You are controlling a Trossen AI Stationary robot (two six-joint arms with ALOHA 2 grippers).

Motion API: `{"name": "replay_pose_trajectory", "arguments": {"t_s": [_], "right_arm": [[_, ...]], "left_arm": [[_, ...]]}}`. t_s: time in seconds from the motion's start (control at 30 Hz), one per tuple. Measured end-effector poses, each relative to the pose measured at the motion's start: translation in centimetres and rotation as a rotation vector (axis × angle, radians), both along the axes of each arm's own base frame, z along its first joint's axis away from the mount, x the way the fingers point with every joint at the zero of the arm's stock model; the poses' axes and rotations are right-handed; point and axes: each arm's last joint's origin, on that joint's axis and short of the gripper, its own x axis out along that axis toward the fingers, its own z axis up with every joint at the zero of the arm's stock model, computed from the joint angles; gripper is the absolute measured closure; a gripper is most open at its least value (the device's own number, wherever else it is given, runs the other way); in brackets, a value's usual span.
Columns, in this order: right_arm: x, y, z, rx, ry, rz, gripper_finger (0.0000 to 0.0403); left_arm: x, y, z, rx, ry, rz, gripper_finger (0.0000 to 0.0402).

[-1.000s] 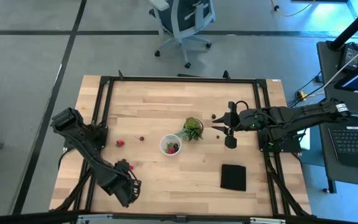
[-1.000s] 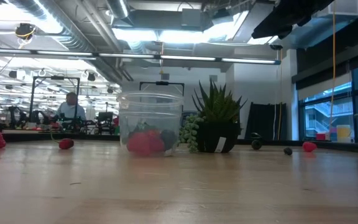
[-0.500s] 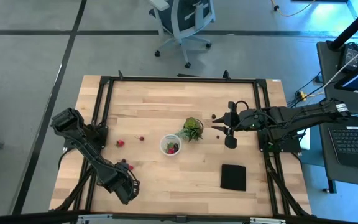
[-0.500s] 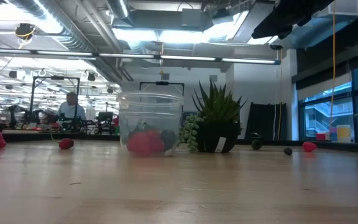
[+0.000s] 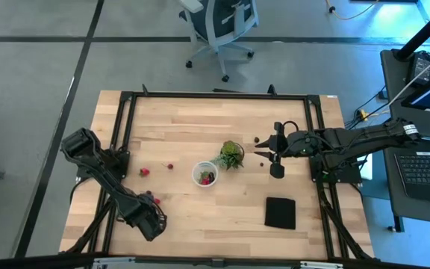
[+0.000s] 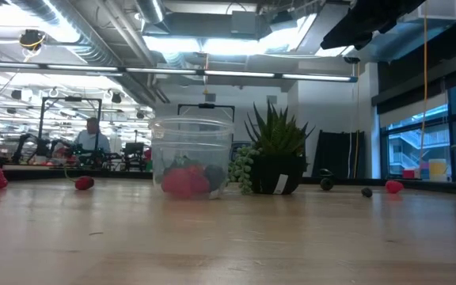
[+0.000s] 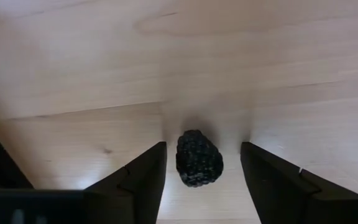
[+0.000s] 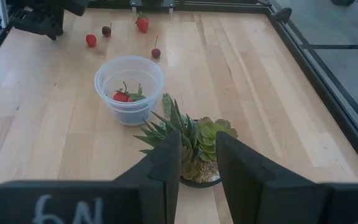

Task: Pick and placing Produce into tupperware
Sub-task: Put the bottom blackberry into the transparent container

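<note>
I have a dark, bumpy berry (image 7: 199,158) lying on the bare wood between the fingers (image 7: 143,177) of my left end effector (image 5: 149,221). The fingers stand apart on either side of it, with wood showing in both gaps, so nothing is clamped. From above, that end effector sits well off from the tupperware (image 5: 205,174), out toward the tabletop (image 5: 178,127) corner on the left arm's side.

The tupperware itself stands upright near the middle of the tabletop. It already holds produce: a red strawberry (image 8: 122,96) with green leaves and something dark beside it. Level with the wood, I see the red piece (image 6: 184,181) pressed against the clear wall.

More produce lies loose around the tupperware. On its left-arm side there is a red strawberry (image 5: 145,172) and, nearer to the container, a small dark cherry (image 5: 170,166). Past the green plant (image 5: 231,155), which stands just beside the tupperware on the right-arm side, one dark berry (image 5: 255,138) rests on the wood, with a small reddish piece (image 5: 260,155) near it.

My right end effector (image 5: 275,149) hovers just beyond the plant from the tupperware. Its fingers (image 8: 166,168) are apart by a narrow gap, and I see nothing between them. A flat black square (image 5: 280,212) lies on the tabletop on that same side, well apart from the tupperware.
</note>
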Motion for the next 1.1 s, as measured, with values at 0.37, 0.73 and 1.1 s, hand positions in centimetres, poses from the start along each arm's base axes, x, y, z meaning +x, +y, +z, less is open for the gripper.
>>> {"name": "replay_pose_trajectory", "arguments": {"t_s": [0.37,0.73,1.1], "right_arm": [[0.0,0.0,0.0,-0.001,0.0,0.0,0.0299],[0.0,0.0,0.0,-0.001,0.0,0.001,0.0299],[0.0,0.0,0.0,-0.001,-0.004,0.001,0.0299]], "left_arm": [[0.1,-0.1,-0.1,-0.008,-0.018,0.002,0.0274],[0.8,0.1,0.8,0.084,-0.252,0.006,0.0301],[2.1,3.4,8.1,0.399,-0.89,0.033,0.0301]]}}
